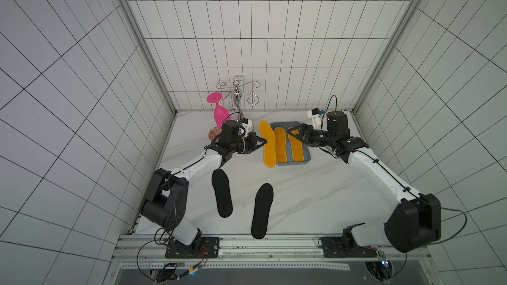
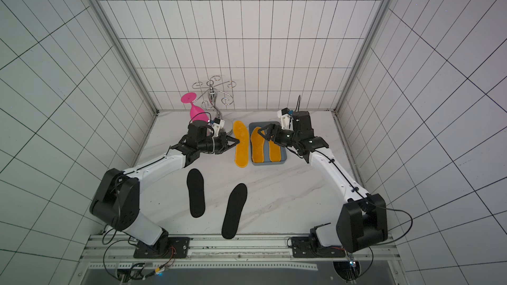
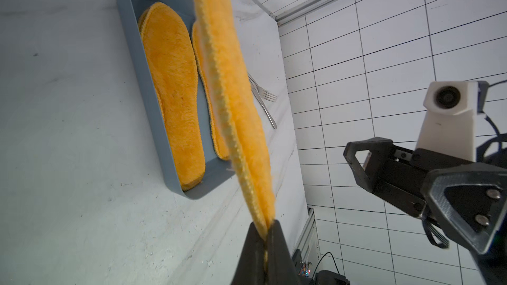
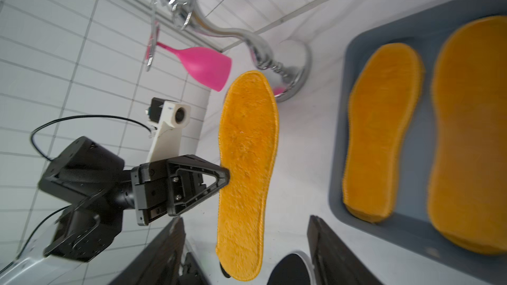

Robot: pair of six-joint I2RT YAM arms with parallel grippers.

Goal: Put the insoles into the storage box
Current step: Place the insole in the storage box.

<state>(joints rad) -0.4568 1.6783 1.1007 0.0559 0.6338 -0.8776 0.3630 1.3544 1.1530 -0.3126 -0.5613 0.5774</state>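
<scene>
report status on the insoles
Left gripper shut on orange insole beside storage box. Right gripper open over box, possibly in the way. Two black insoles on table.

The white marble-look tabletop point(image 1: 315, 187) carries the blue-grey storage box point(image 1: 293, 163), a black insole point(image 1: 222, 193), a second black insole point(image 1: 262, 211), a chrome glass rack point(image 4: 299, 58) and a fork point(image 3: 263, 100).

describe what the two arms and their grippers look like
The left arm and right arm share a build: white link shells, bulky black joint housings, a thin black cable clipped along each white link. The left gripper and right gripper are black, with triangular open-framed jaws. Each wrist carries a white camera mount with a dark lens.
</scene>
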